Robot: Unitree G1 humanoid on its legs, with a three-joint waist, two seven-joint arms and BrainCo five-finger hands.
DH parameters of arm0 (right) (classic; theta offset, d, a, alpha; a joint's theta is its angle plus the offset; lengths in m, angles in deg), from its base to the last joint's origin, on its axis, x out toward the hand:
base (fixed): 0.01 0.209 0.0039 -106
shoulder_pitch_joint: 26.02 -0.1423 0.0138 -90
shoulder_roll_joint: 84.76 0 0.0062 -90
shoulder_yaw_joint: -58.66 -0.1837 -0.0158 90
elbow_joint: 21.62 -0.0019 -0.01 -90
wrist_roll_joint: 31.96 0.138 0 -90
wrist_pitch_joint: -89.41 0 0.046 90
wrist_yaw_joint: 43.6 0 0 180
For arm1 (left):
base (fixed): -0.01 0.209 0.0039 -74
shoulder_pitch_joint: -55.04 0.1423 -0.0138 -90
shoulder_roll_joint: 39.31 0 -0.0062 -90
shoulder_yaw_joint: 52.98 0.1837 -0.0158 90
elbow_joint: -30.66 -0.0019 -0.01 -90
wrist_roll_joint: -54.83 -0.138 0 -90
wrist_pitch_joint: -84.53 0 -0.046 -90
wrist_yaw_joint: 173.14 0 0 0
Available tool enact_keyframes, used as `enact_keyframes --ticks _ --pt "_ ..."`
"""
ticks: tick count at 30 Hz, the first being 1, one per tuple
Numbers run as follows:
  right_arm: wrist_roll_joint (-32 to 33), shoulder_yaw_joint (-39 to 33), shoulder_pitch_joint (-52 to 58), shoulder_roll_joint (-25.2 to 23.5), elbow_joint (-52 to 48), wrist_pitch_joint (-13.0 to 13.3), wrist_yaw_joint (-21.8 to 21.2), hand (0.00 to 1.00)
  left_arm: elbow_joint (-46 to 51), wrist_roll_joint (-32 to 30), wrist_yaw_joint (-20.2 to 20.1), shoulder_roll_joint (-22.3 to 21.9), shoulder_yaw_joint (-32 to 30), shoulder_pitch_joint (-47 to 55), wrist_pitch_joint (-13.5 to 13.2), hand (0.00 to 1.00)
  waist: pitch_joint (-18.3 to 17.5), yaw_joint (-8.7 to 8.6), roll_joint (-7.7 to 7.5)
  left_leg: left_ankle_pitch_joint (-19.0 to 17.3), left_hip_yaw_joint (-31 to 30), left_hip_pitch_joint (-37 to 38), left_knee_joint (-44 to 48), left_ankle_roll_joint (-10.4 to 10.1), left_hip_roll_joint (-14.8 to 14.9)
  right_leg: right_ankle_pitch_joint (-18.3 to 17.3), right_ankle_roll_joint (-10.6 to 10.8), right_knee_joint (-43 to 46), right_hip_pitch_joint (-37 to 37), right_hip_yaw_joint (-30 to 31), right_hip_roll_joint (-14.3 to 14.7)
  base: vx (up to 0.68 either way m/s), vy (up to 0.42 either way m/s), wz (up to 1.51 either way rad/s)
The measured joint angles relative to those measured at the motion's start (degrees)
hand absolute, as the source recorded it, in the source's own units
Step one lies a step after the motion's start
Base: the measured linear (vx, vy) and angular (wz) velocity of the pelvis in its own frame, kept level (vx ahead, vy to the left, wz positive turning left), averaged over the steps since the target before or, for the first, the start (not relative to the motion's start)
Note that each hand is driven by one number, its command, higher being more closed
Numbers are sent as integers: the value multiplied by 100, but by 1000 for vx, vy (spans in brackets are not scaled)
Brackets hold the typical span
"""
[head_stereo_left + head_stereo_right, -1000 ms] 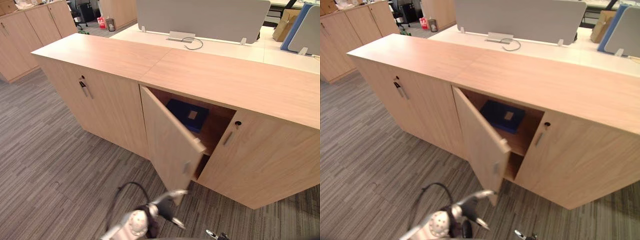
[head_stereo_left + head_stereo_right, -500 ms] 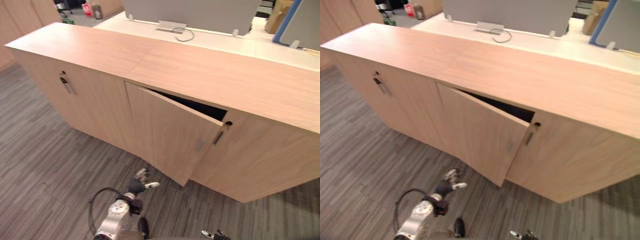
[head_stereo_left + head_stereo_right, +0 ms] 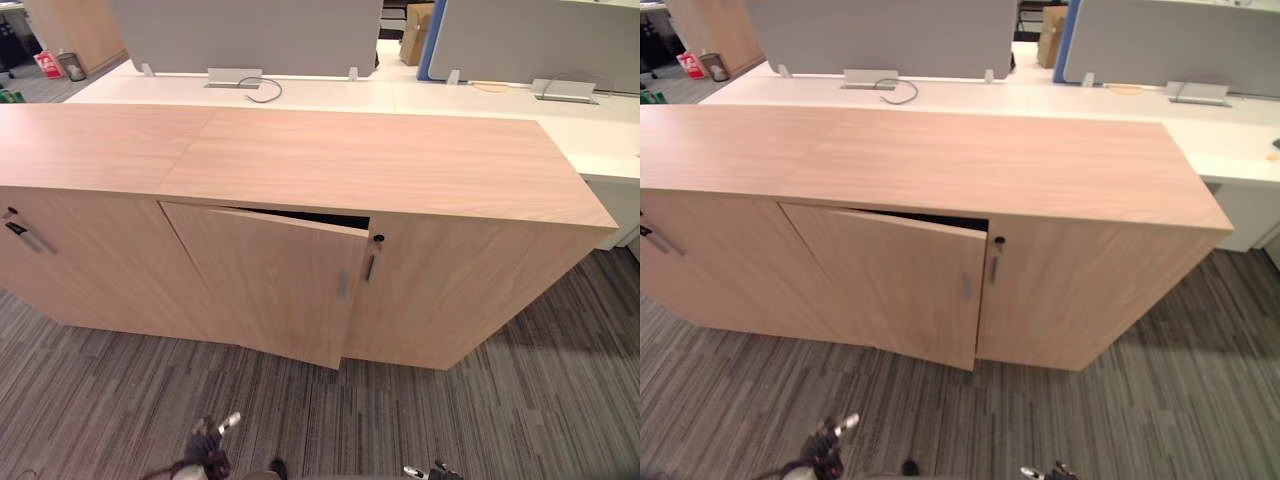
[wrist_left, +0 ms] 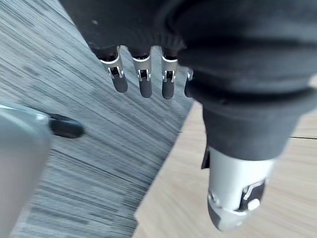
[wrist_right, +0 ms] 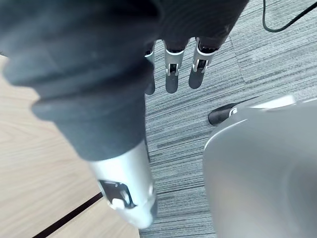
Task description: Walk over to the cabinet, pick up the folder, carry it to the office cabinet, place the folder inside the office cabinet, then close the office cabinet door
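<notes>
Swung almost shut since a second ago, the door [image 3: 268, 285] of the office cabinet [image 3: 400, 165] now stands only slightly ajar. Its free edge, with a small handle [image 3: 343, 285], sticks out a little past the neighbouring closed door [image 3: 450, 290], and a thin dark gap shows along its top. Half a second ago the opening was wider. A second ago the door stood wide open, with a blue folder lying on the shelf inside. That folder is now hidden behind the door, inside the cabinet, and neither hand has it. The camera has also shifted, so the long light-wood cabinet is seen more squarely from the front. The left hand [image 3: 207, 447] sits low in the head views, over the grey striped carpet [image 3: 500, 400] and well apart from the door, which it was just below a second ago. Its wrist view shows its fingers [image 4: 144, 82] hanging straight and relaxed, thumb apart, with nothing in them. The right hand [image 5: 171, 74] is likewise slack above the carpet, its fingers straight and empty. Behind the cabinet is a white desk [image 3: 330, 95] with grey divider screens [image 3: 250, 35] and a loose cable [image 3: 262, 92] lying on it.
</notes>
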Motion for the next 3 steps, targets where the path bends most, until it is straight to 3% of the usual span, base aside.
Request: enact_keyframes --ticks 3 --pt "2 -164 132 -64 2 7 -6 0 -41 169 -128 -36 -396 168 50 0 -37 42 -55 159 -7 341 -377 10 -60 15 9 -75 197 -15 -17 -5 28 2"
